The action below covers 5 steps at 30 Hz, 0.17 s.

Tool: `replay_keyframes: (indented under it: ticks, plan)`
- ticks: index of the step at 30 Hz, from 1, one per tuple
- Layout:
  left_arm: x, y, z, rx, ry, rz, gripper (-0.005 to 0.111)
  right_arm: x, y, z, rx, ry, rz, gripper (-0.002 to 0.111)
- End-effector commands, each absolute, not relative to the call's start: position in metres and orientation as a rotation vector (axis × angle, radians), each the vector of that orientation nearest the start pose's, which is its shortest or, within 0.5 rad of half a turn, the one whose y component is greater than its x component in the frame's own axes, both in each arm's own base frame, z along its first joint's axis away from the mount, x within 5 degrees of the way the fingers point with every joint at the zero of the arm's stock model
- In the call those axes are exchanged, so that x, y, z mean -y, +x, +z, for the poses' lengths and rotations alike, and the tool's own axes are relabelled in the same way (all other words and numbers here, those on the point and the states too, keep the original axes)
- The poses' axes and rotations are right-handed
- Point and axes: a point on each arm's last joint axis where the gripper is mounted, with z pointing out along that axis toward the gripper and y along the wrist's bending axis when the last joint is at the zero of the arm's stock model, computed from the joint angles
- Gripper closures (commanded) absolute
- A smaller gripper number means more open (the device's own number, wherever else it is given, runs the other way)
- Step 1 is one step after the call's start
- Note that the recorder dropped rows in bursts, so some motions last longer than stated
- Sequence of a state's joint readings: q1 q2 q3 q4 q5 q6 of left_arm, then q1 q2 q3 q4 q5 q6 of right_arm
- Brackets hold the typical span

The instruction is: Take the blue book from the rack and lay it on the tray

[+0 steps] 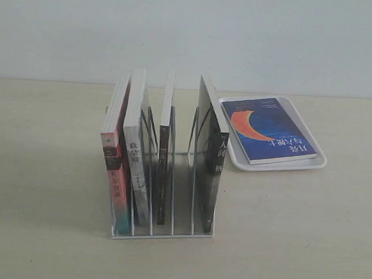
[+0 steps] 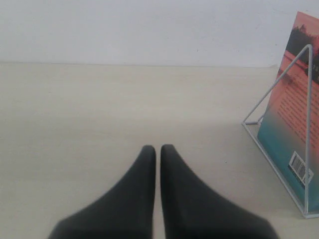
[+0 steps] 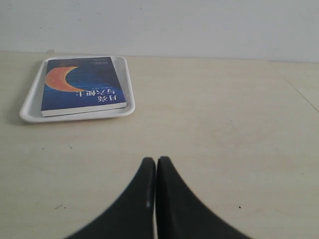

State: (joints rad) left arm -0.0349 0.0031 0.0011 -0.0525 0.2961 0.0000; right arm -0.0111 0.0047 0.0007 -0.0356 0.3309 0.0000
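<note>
Exterior view: the blue book [image 1: 268, 130] lies flat, cover up, on the white tray [image 1: 318, 163], at two o'clock from the wire rack [image 1: 161, 234]. Left wrist view: my left hand [image 2: 158, 149] is pinched closed and empty, near the rack. Right wrist view: my right hand [image 3: 156, 162] is closed and empty, facing the tray. I judge a careless swing could nudge the tray.
</note>
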Motion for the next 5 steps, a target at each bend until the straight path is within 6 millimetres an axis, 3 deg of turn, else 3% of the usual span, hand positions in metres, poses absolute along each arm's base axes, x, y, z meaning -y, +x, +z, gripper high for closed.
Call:
replay_keyframes:
  ticks: [1, 5]
  plan:
    - [0.0033, 0.0545, 0.1868, -1.776, -0.007, -0.077, 0.103, 0.0016, 0.0538, 0.1837, -1.810, -0.012, -0.042, 0.108]
    - [0.0033, 0.0545, 0.1868, -1.776, -0.007, -0.077, 0.103, 0.0016, 0.0538, 0.1837, -1.810, -0.012, -0.042, 0.108]
